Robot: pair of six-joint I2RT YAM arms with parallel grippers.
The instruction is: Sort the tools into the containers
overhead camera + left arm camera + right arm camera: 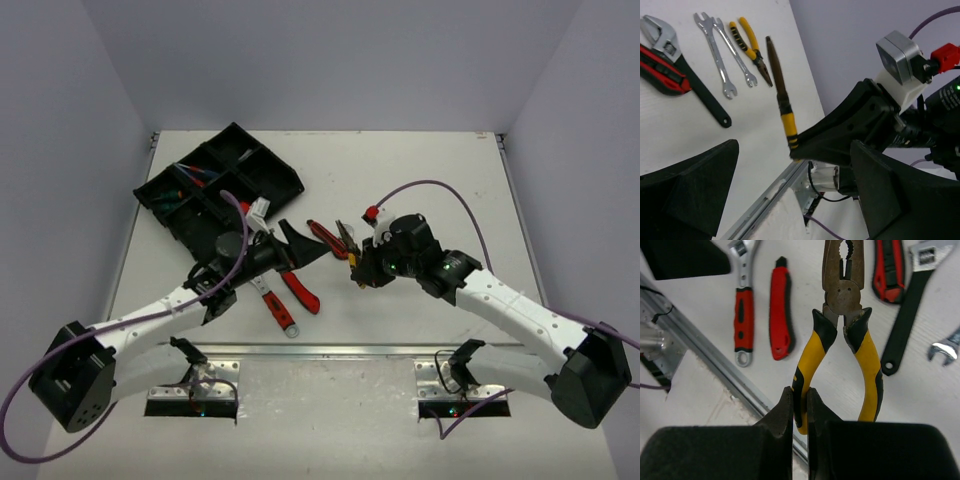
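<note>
Top view: the right fingers (360,270) grip yellow-handled pliers (347,240), whose nose points toward the left fingers (298,240). The black tray (265,165) lies beyond the left fingers.

Left wrist: its fingers stand wide, with the pliers edge-on between them and two spanners (722,55) on the tabletop (755,130) beyond.

Right wrist: the fingers pinch one yellow handle, and a red utility knife (780,315) lies to the left of them.

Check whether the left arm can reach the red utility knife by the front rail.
Probably yes: the left gripper hangs open beside the red utility knife, nothing covers it, and the right gripper holds the pliers clear.
</note>
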